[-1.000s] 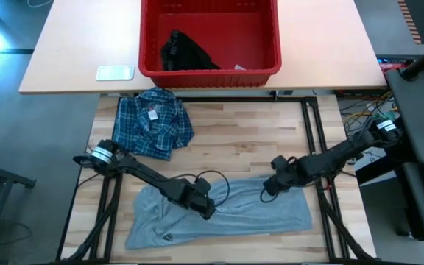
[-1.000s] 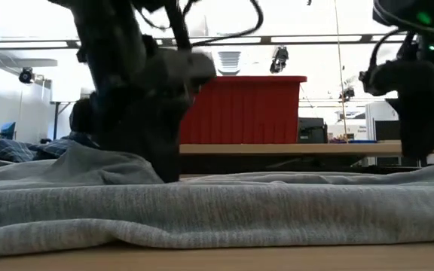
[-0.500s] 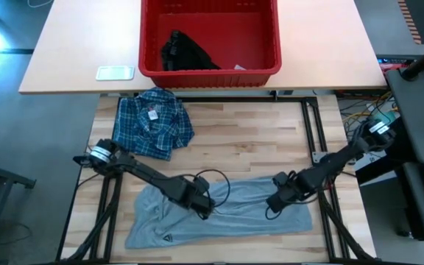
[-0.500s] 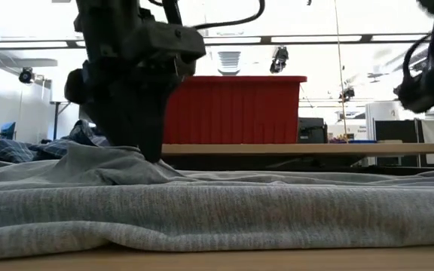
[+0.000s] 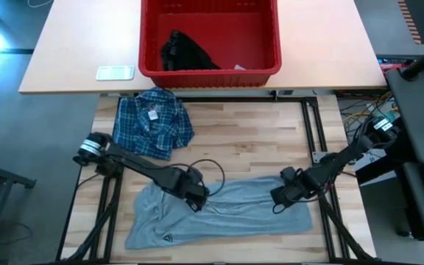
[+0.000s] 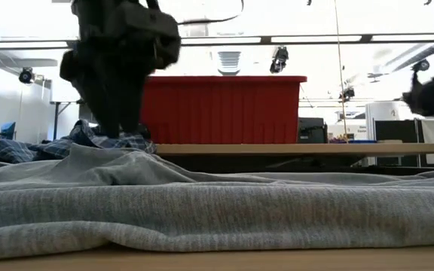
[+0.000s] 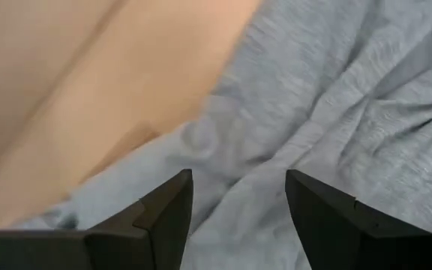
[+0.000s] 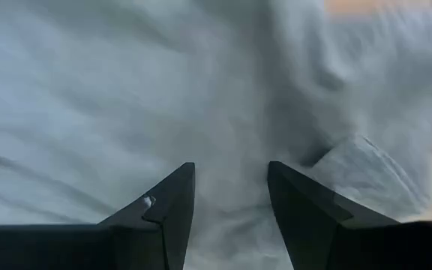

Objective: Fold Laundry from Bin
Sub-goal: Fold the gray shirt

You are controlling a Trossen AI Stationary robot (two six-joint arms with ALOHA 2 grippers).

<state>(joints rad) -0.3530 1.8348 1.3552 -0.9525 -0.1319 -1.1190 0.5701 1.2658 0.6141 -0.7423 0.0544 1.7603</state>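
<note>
On the left of the table (image 5: 271,140), near its far edge, the plaid shirt (image 5: 153,122) lies in a crumpled heap on the wood. In the low view its checked folds (image 6: 89,139) show behind the grey cloth.

Nearer the front, the grey T-shirt (image 5: 219,213) lies spread flat across the middle of the table, its small dark logo (image 5: 167,237) near the front left corner. In the low view it fills the foreground as a wide rumpled sheet (image 6: 217,211).

The left gripper (image 5: 195,199) is over the T-shirt's far edge, left of centre. In its wrist view the two dark fingers (image 7: 167,214) stand apart with grey cloth (image 7: 336,112) below and between them, and bare wood beside the hem. The fingers are parted and nothing is clamped between them. In the low view the left arm (image 6: 119,53) stands above the cloth.

The right gripper (image 5: 279,197) is over the T-shirt's right part, close to its far edge. Its wrist view shows the fingers (image 8: 167,217) spread, with only grey cloth (image 8: 126,97) beyond them and a folded corner (image 8: 366,172) just beside; they hold nothing.

Beyond the wooden table, on the lighter table (image 5: 72,51), stands the red bin (image 5: 210,72). A black garment (image 5: 182,53) lies bunched inside, towards its left. A small pale card (image 5: 115,72) lies left of the bin.
</note>
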